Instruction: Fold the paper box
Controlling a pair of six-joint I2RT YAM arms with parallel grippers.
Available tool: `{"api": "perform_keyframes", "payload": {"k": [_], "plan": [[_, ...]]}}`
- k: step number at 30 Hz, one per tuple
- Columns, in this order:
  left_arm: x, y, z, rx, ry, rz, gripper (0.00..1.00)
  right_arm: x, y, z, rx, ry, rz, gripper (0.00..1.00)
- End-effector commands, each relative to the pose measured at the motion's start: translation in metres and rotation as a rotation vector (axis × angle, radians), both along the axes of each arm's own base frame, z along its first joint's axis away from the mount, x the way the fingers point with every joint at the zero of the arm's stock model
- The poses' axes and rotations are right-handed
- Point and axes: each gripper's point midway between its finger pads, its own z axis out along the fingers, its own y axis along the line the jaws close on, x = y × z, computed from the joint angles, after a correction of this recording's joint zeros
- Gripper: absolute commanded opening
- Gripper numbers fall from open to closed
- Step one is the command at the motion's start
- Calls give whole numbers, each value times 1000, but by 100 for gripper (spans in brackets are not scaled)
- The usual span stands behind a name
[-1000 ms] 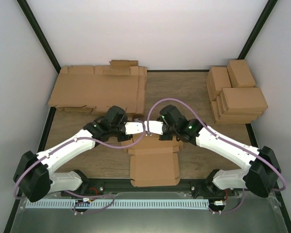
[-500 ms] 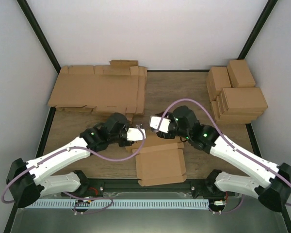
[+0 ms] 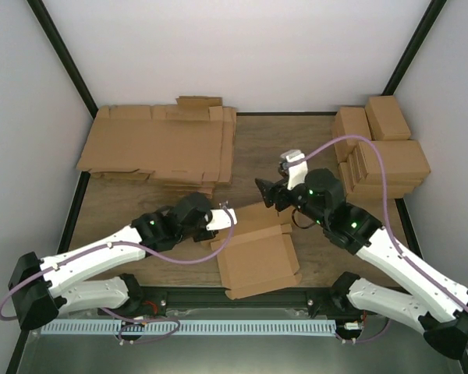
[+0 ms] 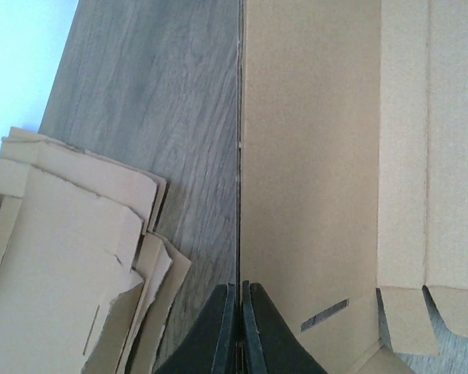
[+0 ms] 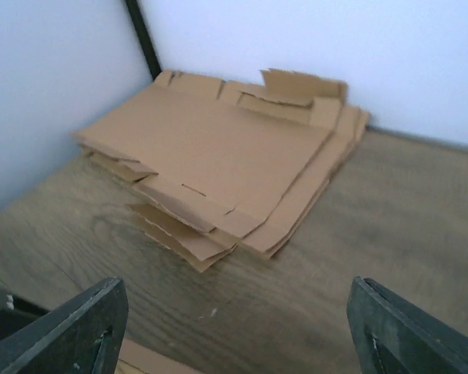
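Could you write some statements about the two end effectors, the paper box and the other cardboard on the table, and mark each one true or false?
1. The left end effector is shut on an edge of the paper box. True.
2. The right end effector grips the paper box. False: it is open, with nothing between its fingers.
3. The pile of flat sheets lies at the far left of the table. True.
4. The finished boxes are stacked at the near left. False: they are at the far right.
5. The paper box is closed. False: it is an open, mostly flat sheet.
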Motion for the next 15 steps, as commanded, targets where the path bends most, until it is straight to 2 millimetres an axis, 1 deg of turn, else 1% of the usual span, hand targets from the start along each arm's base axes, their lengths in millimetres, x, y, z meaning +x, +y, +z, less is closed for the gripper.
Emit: {"api": "perform_keyframes", "payload": {"k": [1,4,5,6,7,9,10,12,15], "plan": [[6,10,2,24,-38,156,4,-9,-33,-5,382,352,-270,80],[5,12,-1,73,-45,211,4,-29,-18,-9,521,463,-160,80],[4,12,-1,88,-51,224,4,-31,-15,-14,563,508,-156,78],[4,12,-3,109,-57,236,4,-32,-14,-21,610,565,-172,70],[3,12,-4,127,-69,245,4,-33,-13,-28,640,608,-184,64],[2,11,-10,173,-89,253,4,-32,-12,-42,698,689,-227,56],[2,10,-12,196,-101,256,4,-32,-12,-49,727,723,-248,53],[2,9,-15,233,-124,267,4,-33,-11,-53,793,763,-255,53],[0,4,-19,265,-134,263,4,-34,-10,-59,848,783,-244,57]]}}
